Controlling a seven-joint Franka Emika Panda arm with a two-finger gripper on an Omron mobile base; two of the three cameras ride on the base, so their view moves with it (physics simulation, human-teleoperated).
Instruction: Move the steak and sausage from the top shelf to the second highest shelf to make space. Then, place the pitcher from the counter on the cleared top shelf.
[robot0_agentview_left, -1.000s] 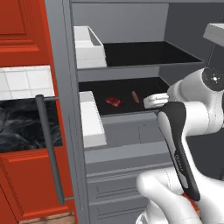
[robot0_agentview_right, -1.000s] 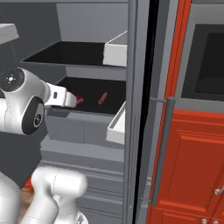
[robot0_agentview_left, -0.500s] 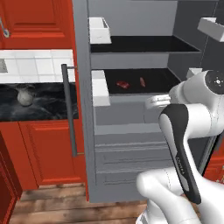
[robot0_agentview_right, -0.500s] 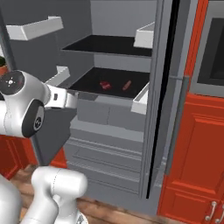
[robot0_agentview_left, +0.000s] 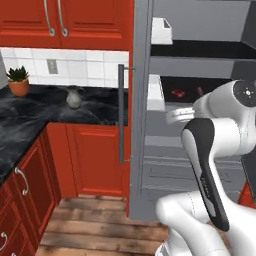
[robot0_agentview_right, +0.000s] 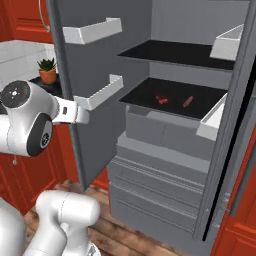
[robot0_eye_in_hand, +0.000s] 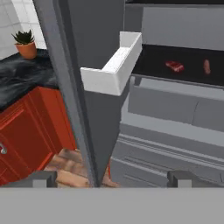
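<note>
The steak (robot0_agentview_right: 161, 99) and the sausage (robot0_agentview_right: 187, 101) lie side by side on the second highest shelf (robot0_agentview_right: 150, 90), below the black top shelf (robot0_agentview_right: 175, 51) of the open fridge. The hand view shows the steak (robot0_eye_in_hand: 174, 66) and sausage (robot0_eye_in_hand: 206, 66) far ahead at upper right. The grey-white pitcher (robot0_agentview_left: 73, 97) stands on the black marble counter (robot0_agentview_left: 35, 112), left of the fridge. My gripper (robot0_eye_in_hand: 113, 179) is open with nothing between its fingers, well back from the shelves and facing the edge of the fridge door (robot0_eye_in_hand: 83, 100).
The open fridge door (robot0_agentview_right: 75, 60) carries white bins (robot0_agentview_right: 97, 95) and stands between my hand and the counter. Its long handle (robot0_agentview_left: 121, 115) faces the counter. A potted plant (robot0_agentview_left: 19, 82) sits at the counter's far left. Grey drawers (robot0_agentview_right: 155, 165) lie under the shelves.
The base has driven back and left, so both base views shifted. The counter with the pitcher came into the left view. Steak and sausage stay on the lower shelf.
</note>
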